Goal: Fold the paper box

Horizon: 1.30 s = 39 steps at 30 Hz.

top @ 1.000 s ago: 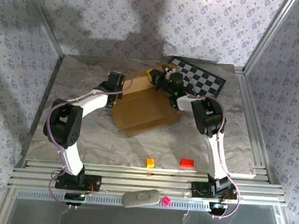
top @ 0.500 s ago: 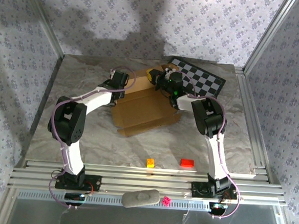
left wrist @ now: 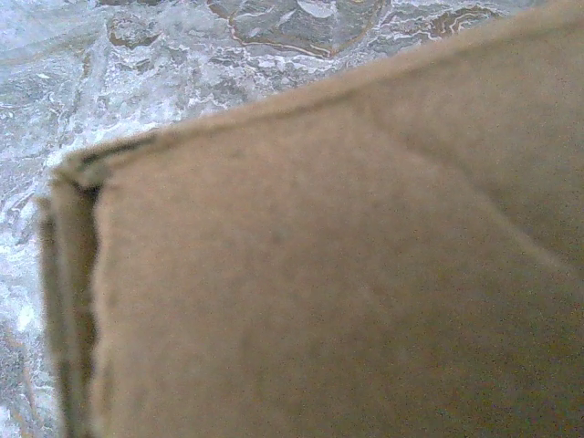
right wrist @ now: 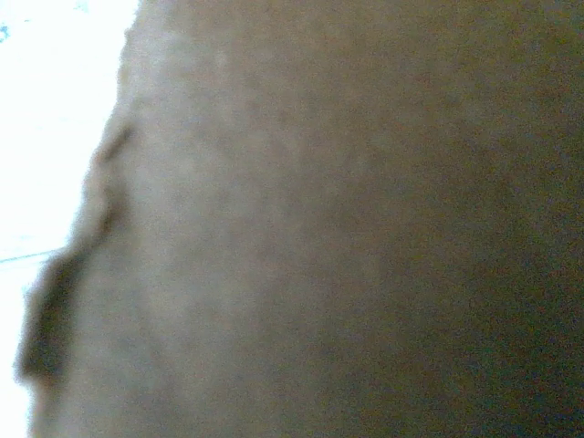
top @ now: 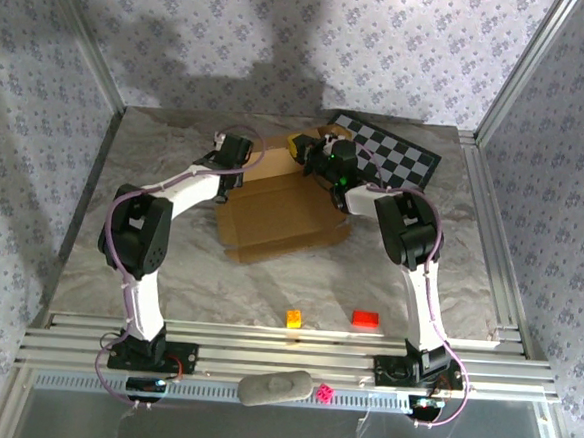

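The paper box (top: 282, 216) lies open mid-frame. Our left gripper (top: 238, 155) at its upper-left corner and right gripper (top: 328, 163) at its upper-right both sit closed. We judge it light and stiff, creasing only along scores, so we'd take flap edges.

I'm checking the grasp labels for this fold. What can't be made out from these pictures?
- Top view: whether the left claw or right claw pinches the paper box; the fingertips are too small and hidden under the wrists.
- Right wrist view: the box is so close it blurs; which flap, unclear.
- Top view: yellow object beside the right claw, partly hidden by it.
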Available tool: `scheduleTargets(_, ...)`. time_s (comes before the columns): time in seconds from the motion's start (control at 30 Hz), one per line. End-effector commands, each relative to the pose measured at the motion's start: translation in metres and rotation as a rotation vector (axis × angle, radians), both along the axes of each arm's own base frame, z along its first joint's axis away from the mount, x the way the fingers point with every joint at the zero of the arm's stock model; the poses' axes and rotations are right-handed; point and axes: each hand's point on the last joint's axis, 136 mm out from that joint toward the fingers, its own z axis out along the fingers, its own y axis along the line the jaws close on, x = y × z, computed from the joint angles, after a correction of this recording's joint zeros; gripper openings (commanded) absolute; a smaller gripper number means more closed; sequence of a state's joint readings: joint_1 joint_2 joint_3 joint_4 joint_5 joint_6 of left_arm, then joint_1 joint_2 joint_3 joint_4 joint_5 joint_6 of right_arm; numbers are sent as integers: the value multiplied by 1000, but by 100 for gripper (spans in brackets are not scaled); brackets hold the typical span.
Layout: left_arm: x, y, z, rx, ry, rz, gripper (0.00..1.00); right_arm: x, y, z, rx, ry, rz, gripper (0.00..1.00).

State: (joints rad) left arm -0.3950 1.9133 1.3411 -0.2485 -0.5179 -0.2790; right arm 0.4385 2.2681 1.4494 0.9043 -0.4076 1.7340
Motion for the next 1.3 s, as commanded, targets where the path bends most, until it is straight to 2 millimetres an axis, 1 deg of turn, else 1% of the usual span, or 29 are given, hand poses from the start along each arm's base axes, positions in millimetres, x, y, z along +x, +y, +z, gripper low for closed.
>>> scheduleTargets(0.0, -14, 12, -30, 89, 104, 9, 0, -20, 14, -18, -18, 176, 51, 0)
scheduleTargets(0.17, -11, 12, -37, 80, 115, -7, 1, -19, 19, -18, -32, 190, 60, 0)
scheduleTargets(0.23, -10, 11, -40, 76, 123, -17, 9, -17, 19, -16, -30, 184, 59, 0)
scheduleTargets(0.27, -10, 12, -40, 74, 122, -17, 16, -18, 20, -17, -29, 187, 59, 0)
scheduleTargets(0.3, -9, 12, -41, 73, 120, -15, 20, -17, 20, -17, -29, 186, 57, 0)
scheduleTargets(0.37, -8, 14, -41, 70, 113, -11, 26, -16, 20, -17, -27, 188, 56, 0)
scheduleTargets(0.43, -7, 17, -43, 58, 112, -2, 29, -14, 19, -18, -23, 192, 50, 0)
scheduleTargets(0.57, -3, 24, -46, 38, 93, 22, 37, -11, 20, -18, -11, 205, 42, 0)
scheduleTargets(0.63, 0, 24, -47, 18, 82, 23, 36, -10, 20, -17, -11, 209, 39, 0)
scheduleTargets(0.73, 6, 24, -50, -5, 81, 22, 24, -8, 20, -18, -14, 218, 37, 0)
scheduleTargets(0.77, 7, 25, -51, -3, 84, 24, 15, -7, 20, -18, -14, 221, 35, 0)
scheduleTargets(0.83, 9, 28, -52, 7, 88, 42, 1, -7, 20, -19, -16, 230, 31, 0)
scheduleTargets(1.07, 5, 43, -50, 71, 116, 121, 0, -6, 14, -21, -37, 264, 4, 0)
scheduleTargets(1.13, 3, 45, -48, 74, 122, 123, 0, -7, 12, -18, -49, 264, -5, 0)
scheduleTargets(1.17, 2, 44, -45, 68, 116, 121, 0, -8, 11, -15, -60, 259, -4, 6)
scheduleTargets(1.2, 1, 45, -43, 67, 114, 122, 0, -8, 9, -13, -74, 251, -6, 14)
scheduleTargets(1.27, -2, 45, -35, 57, 101, 118, 0, -8, 6, 2, -114, 202, -6, 32)
